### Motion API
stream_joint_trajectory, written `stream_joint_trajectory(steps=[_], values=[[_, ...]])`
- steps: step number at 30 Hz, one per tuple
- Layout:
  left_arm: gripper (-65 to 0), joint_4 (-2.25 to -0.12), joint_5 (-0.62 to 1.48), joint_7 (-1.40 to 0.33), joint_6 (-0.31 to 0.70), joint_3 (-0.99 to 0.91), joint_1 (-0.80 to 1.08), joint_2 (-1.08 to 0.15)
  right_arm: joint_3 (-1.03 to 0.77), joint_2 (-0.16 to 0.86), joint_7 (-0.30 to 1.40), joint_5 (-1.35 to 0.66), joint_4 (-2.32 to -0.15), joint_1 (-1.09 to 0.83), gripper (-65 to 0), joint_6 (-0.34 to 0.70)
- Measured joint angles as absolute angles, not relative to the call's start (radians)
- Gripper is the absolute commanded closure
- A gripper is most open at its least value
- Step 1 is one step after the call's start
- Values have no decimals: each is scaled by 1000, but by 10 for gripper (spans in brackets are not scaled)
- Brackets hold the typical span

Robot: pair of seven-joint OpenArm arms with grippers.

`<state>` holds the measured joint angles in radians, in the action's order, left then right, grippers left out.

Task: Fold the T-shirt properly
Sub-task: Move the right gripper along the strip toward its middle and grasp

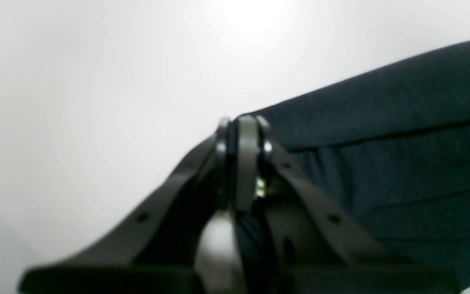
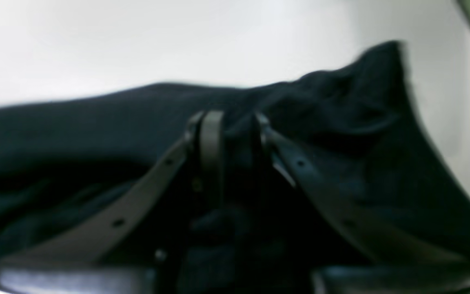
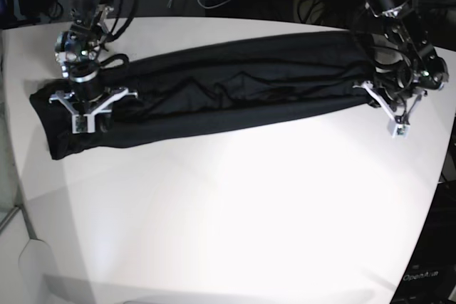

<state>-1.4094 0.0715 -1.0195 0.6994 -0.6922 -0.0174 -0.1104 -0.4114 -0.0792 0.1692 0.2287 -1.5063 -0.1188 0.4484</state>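
The left gripper (image 1: 243,122) pinched the soft, floppy shirt's (image 3: 256,114) right edge; the right gripper (image 2: 238,118) stood slightly parted (far corners looked graspable).

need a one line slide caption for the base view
Two robot arms work a black shirt lying as a long strip across a white table, one tool at each end

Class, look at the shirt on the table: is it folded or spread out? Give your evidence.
Partly folded: the shirt lies in a long band across the table, with layered edges and creases.
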Motion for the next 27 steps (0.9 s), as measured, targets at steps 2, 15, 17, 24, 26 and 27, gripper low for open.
stream_joint_trajectory(steps=[2, 15, 17, 24, 26, 27], values=[[0, -1410, 72, -1021, 699, -692, -17, -110, -375, -90, 168, 230, -1548, -167, -133, 449], [0, -1409, 72, -1020, 699, -692, -17, -111, -146, -88, 171, 228, -1592, -290, -133, 449], [0, -1409, 72, -1020, 699, -692, -17, -110, -124, -88, 171, 228, -1592, -295, -133, 449], [0, -1413, 69, -1019, 689, -693, -18, -96, -98, -86, 71, 316, -1446, -236, -132, 445], [0, -1414, 72, -1015, 688, -694, -17, -88, -98, -89, 25, 322, -1374, -191, -132, 441], [0, -1414, 72, -1016, 689, -694, -17, -87, -98, -89, -8, 316, -1338, -175, -132, 438]])
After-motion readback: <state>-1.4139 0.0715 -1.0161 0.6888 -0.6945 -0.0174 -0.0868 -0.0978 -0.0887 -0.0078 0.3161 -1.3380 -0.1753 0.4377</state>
